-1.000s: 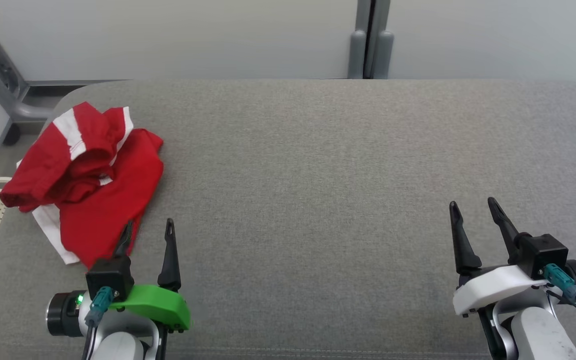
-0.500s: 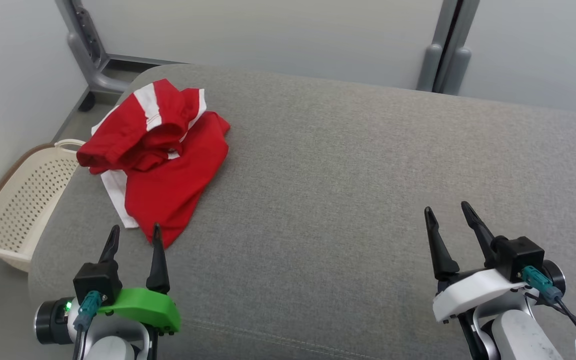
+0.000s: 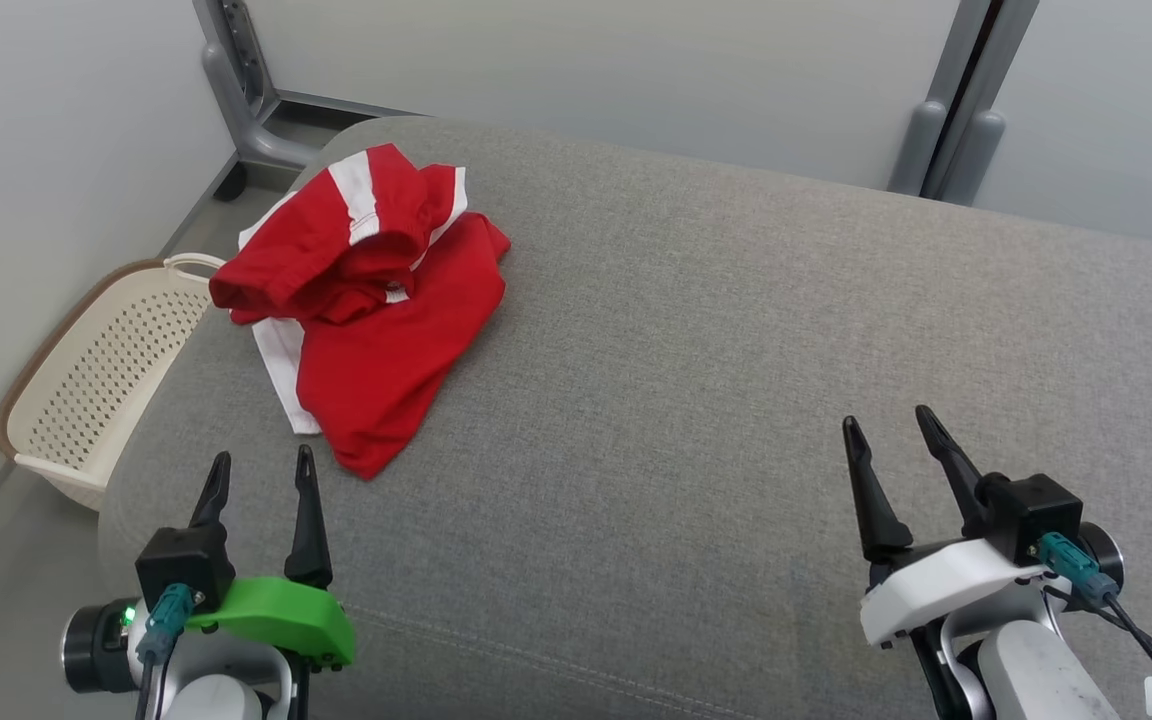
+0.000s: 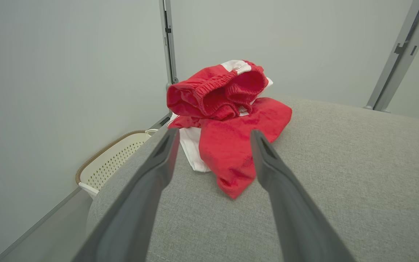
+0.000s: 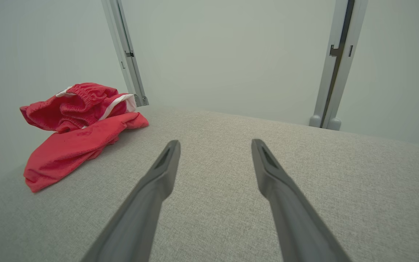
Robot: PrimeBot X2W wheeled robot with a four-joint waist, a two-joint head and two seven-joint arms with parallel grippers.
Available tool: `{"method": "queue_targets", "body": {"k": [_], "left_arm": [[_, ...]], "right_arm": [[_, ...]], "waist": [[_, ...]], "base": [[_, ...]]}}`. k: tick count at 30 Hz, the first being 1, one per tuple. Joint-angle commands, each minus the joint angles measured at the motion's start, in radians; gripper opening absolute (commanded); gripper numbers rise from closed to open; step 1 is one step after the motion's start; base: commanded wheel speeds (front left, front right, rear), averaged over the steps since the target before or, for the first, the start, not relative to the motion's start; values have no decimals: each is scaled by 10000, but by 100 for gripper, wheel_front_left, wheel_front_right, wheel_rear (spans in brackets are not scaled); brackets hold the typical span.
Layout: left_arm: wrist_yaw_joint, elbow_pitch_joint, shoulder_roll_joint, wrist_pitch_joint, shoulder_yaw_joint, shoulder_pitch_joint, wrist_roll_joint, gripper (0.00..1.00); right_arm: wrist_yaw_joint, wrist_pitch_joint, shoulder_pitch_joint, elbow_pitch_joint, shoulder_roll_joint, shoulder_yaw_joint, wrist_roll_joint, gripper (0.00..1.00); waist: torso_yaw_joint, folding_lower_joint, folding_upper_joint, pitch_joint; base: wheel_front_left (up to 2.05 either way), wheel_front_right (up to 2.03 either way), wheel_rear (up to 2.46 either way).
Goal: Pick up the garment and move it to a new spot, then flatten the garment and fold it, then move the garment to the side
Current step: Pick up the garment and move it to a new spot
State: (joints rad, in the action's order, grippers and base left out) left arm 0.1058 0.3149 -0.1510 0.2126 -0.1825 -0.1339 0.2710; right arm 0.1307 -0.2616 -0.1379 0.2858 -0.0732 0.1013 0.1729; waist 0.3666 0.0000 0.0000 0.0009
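The garment [image 3: 376, 310], red shorts with white side stripes and a gathered waistband, lies crumpled in a loose heap near the far left corner of the grey fabric-covered desk [image 3: 696, 330]. Its waistband end is bunched up on top, and one flat leg trails toward the robot. In the left wrist view the garment [image 4: 231, 120] sits straight ahead between the fingers' lines, its nearest red corner resting on the fabric. In the right wrist view the garment [image 5: 75, 123] lies off to the left. The left gripper [image 3: 262, 455] hovers just short of that near corner, not touching it, with its fingers spread and nothing between them. The right gripper [image 3: 886, 420] is well apart from the garment, over the bare right part of the desk, with its fingers likewise spread and empty. Beside the desk's left edge a cream perforated basket [image 3: 86, 380] stands on the floor against the pale wall. Grey metal posts [image 3: 946, 140] rise behind the desk.
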Motion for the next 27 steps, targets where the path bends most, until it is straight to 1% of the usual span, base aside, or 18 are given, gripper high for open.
{"method": "queue_targets", "body": {"k": [1,7,11,15,19,22,23,27], "left_arm": [[-32,-29,-49,-47,30,76,179,100],[-119,-94,-82,-202,-16,-21,302,100],[-368,-396,-229,-637,35,-465,533,100],[-563,-927,-859,-1379,243,-1331,628,100],[-832,-1326,-1527,-2372,502,-2535,819,100],[-1134,-1197,-1970,-3385,725,-3440,1225,100],[-1134,-1197,-1970,-3385,725,-3440,1225,100],[-1648,-403,-2340,-4747,865,-4499,1996,100]], "right_arm": [[1,-37,-86,24,13,-3,33,100],[1,-37,-127,12,24,-15,22,100],[1,-37,-207,-50,-1,-7,-26,100],[1,-37,-427,-142,-20,99,-86,100],[1,-37,-620,-248,-45,224,-92,100],[1,-37,-814,-320,-42,243,-93,100],[1,-37,-814,-320,-42,243,-93,100],[1,-37,-1034,-397,-29,307,-128,100]], "waist": [[-9,0,0,9],[-56,0,0,84],[-102,0,0,260],[-268,0,0,581],[-539,0,0,910],[-819,0,0,1189],[-819,0,0,1189],[-1224,0,0,1626]], "base": [[0,0,0],[0,0,0],[0,0,0],[0,0,0],[0,0,0],[0,0,0],[0,0,0],[0,0,0]]}}
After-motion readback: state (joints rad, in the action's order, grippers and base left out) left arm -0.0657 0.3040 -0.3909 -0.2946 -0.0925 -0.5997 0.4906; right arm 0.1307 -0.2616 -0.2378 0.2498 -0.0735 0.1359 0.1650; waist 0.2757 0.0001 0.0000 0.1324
